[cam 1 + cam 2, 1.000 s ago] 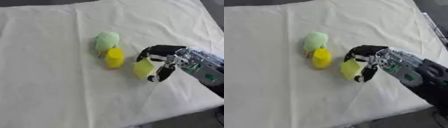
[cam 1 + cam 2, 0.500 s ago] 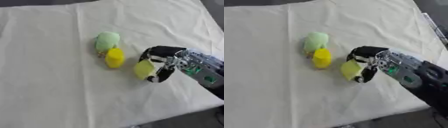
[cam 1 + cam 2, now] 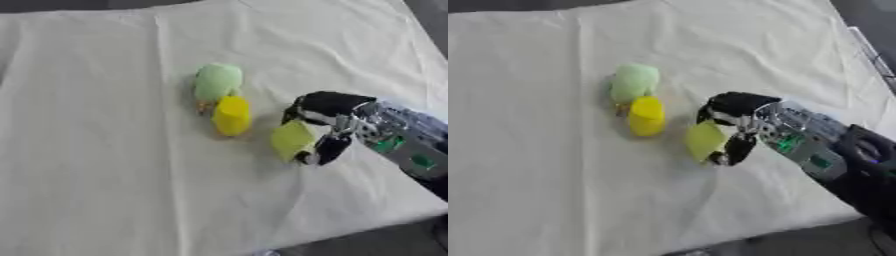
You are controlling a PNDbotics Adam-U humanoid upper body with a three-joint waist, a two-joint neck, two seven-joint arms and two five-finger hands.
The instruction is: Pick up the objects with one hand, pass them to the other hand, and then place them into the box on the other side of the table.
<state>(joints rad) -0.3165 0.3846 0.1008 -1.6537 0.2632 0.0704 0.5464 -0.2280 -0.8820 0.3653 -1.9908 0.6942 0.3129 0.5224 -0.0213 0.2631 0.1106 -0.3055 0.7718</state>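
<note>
Apparently for the handover, the right hand (image 3: 328,125) curls round a yellow-green block (image 3: 291,140), right of a yellow cylinder (image 3: 231,115).

right hand (image 3: 325,114), fingers (image 3: 331,148) curled

The right hand (image 3: 325,127) hides the yellow-green object's (image 3: 291,140) far side — its shape stays unclear.

Near the middle of the frame two soft things lie on the surface (image 3: 87,150), touching: the round toy (image 3: 217,81) above, the cup-shaped thing (image 3: 232,116) just below. To their right the right robot hand (image 3: 328,120) wraps around a block (image 3: 291,140).
</note>
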